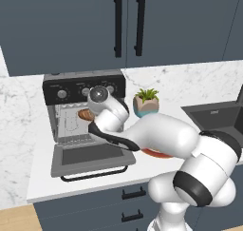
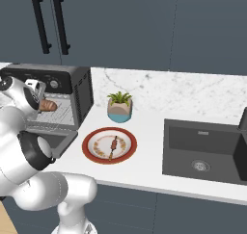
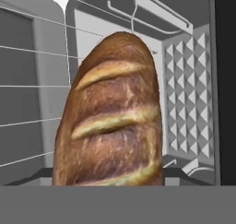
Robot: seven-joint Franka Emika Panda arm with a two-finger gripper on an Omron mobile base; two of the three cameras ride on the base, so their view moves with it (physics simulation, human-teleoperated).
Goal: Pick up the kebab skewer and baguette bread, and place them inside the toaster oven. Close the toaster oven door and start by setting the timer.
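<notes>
The toaster oven (image 1: 84, 86) stands on the counter with its door (image 1: 92, 159) dropped flat open. My gripper (image 2: 40, 103) reaches into the oven mouth, shut on the baguette bread (image 3: 113, 117). The golden-brown scored loaf rises from the bottom of the hand view and hides my fingertips. Behind it are the wire rack and the oven's back wall. From the base cameras the baguette bread (image 1: 86, 114) (image 2: 48, 105) hangs just inside the opening, above the rack. The kebab skewer (image 2: 114, 145) lies on a red-rimmed plate (image 2: 87, 146) right of the oven.
A potted plant (image 2: 119, 107) stands behind the plate against the marble backsplash. A dark sink (image 2: 202, 153) is set into the counter at the right. Dark cabinets with black handles (image 1: 128, 24) hang above. My own arm covers most of the plate (image 1: 159, 154) in the left base view.
</notes>
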